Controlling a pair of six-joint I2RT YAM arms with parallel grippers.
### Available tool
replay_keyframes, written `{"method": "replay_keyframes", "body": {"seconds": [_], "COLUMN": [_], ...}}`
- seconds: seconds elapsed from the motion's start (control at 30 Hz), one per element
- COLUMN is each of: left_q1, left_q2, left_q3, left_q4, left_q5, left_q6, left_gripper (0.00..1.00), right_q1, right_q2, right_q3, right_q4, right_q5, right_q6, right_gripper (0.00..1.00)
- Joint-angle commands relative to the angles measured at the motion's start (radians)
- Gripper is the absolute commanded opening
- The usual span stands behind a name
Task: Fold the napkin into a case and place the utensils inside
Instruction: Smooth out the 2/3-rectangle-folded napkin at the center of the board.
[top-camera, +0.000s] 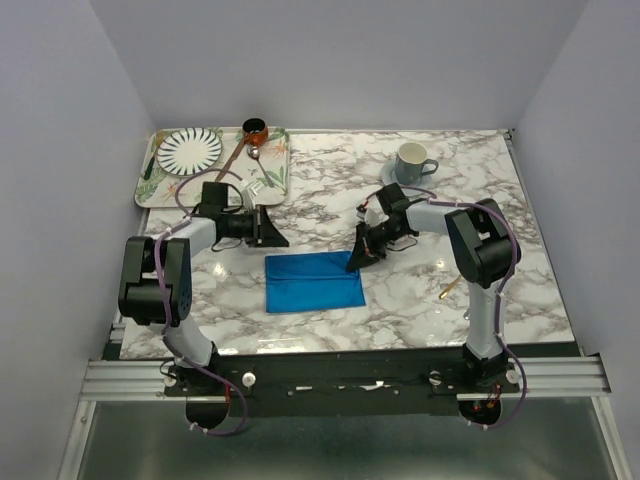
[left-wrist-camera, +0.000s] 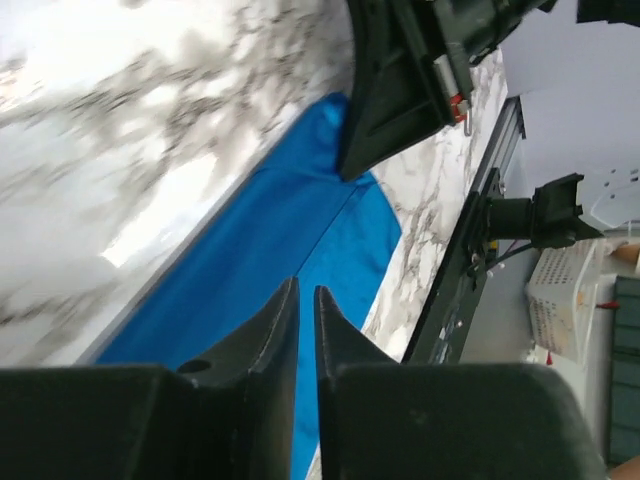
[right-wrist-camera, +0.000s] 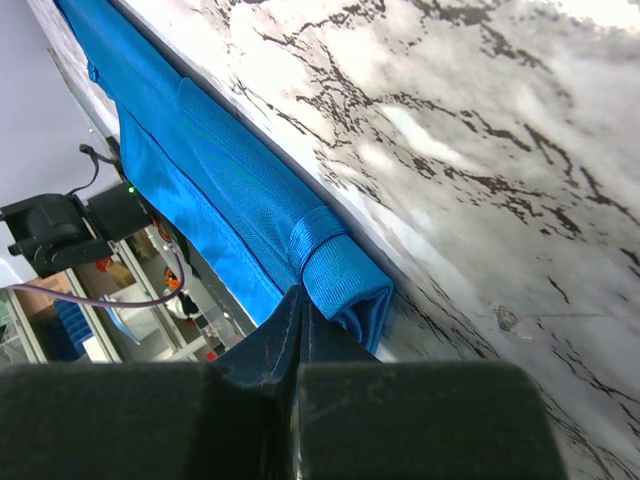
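Where the right arm crosses the counter (top-camera: 330, 170), only a short end of a gold-coloured utensil (top-camera: 447, 291) shows beside it; the rest is hidden. Left wrist view is blurred over the marble.

Napkin (top-camera: 315, 282): folded to a flat blue rectangle, lying mid-counter between the two arms. The long far edge is rolled over into a thick fold (right-wrist-camera: 340, 275).

Right pincer (top-camera: 356, 262): reaches in low at the napkin's far right corner, fingers pressed together on the cloth's folded edge, as the right wrist view shows it.

Left pincer (top-camera: 272, 230): hangs just beyond the napkin's far left corner, pointing toward the right arm. Its fingers stand a thin slit apart with nothing between them, off the cloth.

Around: a mug (top-camera: 412, 160) on a saucer (top-camera: 392, 182) far right. A patterned tray (top-camera: 145, 185) far left carries a striped plate (top-camera: 189, 149), a brown pot (top-camera: 254, 129) and a brown-handled spoon (top-camera: 240, 155).
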Motion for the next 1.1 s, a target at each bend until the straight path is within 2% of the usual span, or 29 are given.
{"method": "replay_keyframes", "body": {"seconds": [0.0, 0.1, 0.2, 0.37, 0.53, 0.6, 0.63, 0.73, 0.83, 0.9, 0.93, 1.07], "left_q1": [-0.210, -0.320, -0.378, -0.412, -0.414, -0.414, -0.414, -0.414, -0.414, -0.414, -0.414, -0.414], "left_q2": [-0.037, 0.035, 0.130, 0.247, 0.340, 0.362, 0.373, 0.380, 0.384, 0.387, 0.393, 0.402], "left_q3": [-0.007, 0.017, 0.036, 0.072, 0.091, 0.099, 0.099, 0.089, 0.079, 0.083, 0.085, 0.105], "left_q4": [0.212, 0.298, 0.422, 0.521, 0.501, 0.458, 0.447, 0.400, 0.366, 0.343, 0.340, 0.320], "left_q5": [-0.110, -0.160, -0.190, -0.206, -0.233, -0.240, -0.252, -0.255, -0.263, -0.264, -0.266, -0.270], "left_q6": [-0.155, -0.239, -0.363, -0.456, -0.476, -0.463, -0.451, -0.418, -0.393, -0.378, -0.374, -0.359], "left_gripper": [0.17, 0.12, 0.09, 0.07, 0.06, 0.04, 0.03, 0.00, 0.00, 0.00, 0.00, 0.00], "right_q1": [-0.009, -0.009, -0.009, -0.009, -0.009, -0.009, -0.009, -0.015, -0.029, -0.035, -0.035, -0.025], "right_q2": [0.061, 0.057, 0.057, 0.055, 0.045, 0.034, 0.011, -0.050, -0.107, -0.164, -0.179, -0.160], "right_q3": [-0.041, -0.044, -0.044, -0.042, -0.041, -0.041, -0.041, -0.024, 0.010, 0.028, 0.031, 0.059], "right_q4": [-0.041, -0.041, -0.041, -0.042, -0.045, -0.057, -0.066, -0.143, -0.231, -0.240, -0.234, -0.186], "right_q5": [0.177, 0.172, 0.175, 0.174, 0.168, 0.161, 0.157, 0.137, 0.090, 0.069, 0.036, -0.084], "right_q6": [-0.047, -0.049, -0.050, -0.053, -0.049, -0.050, -0.062, -0.117, -0.177, -0.197, -0.203, -0.142], "right_gripper": [0.06, 0.05, 0.05, 0.05, 0.06, 0.12, 0.21, 0.39, 0.46, 0.47, 0.52, 0.53]}}
